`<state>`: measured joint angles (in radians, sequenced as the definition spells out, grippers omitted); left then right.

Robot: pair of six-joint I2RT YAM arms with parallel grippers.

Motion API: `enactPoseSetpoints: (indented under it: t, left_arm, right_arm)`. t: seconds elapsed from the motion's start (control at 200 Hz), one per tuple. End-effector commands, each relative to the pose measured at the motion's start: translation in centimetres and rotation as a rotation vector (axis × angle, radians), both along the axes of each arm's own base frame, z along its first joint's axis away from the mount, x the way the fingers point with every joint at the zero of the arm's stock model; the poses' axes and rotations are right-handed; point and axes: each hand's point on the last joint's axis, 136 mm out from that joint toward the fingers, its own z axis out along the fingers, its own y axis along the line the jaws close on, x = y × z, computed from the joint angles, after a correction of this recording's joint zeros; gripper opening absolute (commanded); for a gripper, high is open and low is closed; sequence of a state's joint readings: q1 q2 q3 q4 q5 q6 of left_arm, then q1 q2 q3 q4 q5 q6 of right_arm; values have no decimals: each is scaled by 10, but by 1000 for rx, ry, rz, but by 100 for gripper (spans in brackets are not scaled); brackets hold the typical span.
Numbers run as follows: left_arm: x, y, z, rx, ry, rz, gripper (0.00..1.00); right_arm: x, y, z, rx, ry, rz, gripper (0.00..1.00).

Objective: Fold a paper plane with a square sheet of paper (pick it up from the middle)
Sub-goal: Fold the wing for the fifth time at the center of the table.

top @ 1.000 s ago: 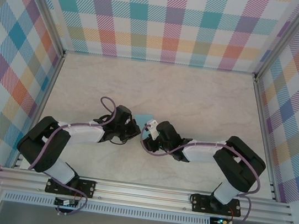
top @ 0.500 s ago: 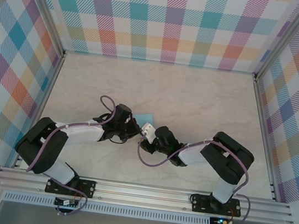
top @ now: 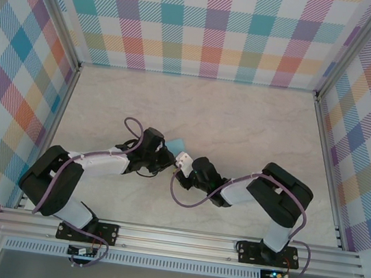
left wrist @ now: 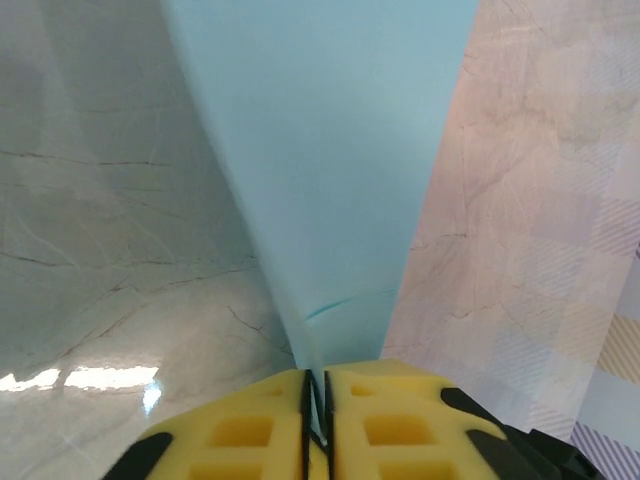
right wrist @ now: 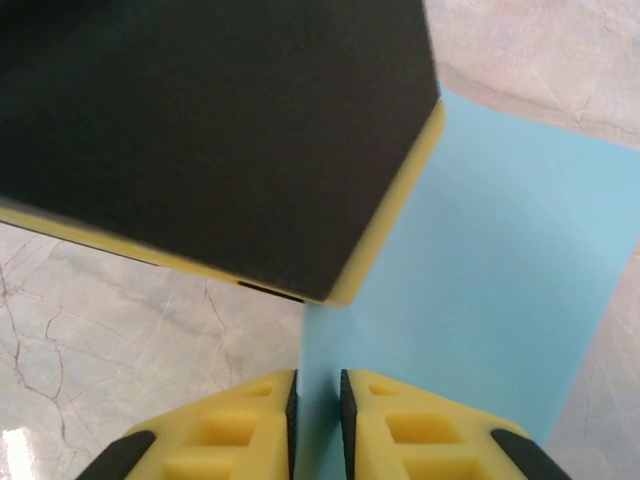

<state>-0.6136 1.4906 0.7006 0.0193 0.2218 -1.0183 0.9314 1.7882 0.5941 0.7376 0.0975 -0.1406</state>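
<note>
Near the middle of the marble table [top: 256, 125], the blue paper [top: 177, 143] is pinched by the left gripper [left wrist: 316, 400], pressed together. From the right the right gripper [right wrist: 318, 400] is closing on it, partly blocked by the left's dark finger [right wrist: 210, 130].

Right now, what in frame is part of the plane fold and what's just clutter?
Part of the job:
- light blue paper
- left gripper, shut on the paper's edge
- right gripper, nearly closed with the paper between its fingers

Just there:
- marble table
- plaid walls
No loose items visible.
</note>
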Motion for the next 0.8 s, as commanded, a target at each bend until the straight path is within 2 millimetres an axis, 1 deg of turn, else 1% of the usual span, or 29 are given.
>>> enactPoseSetpoints:
  t: [0.0,0.16,0.26,0.375,0.535,0.795]
  left_arm:
    - [5,1,19,3,-40,3,21]
    - [12,18,28,42,-69,30,37]
    - [17,31,33,58,-86,57,45]
    - [20,46,36,77,-96,87,52]
    - [21,58,36,89,-106,109,57]
    - [19,59,30,89,-104,97,59]
  right_arm:
    - [-3,1,-1,25,24,-7,16]
    - [-2,1,2,93,108,-34,9]
    - [0,0,7,144,168,-43,6]
    - [2,0,14,198,237,-52,3]
    - [6,0,20,269,339,-67,1]
    - [18,-2,32,411,531,-101,0]
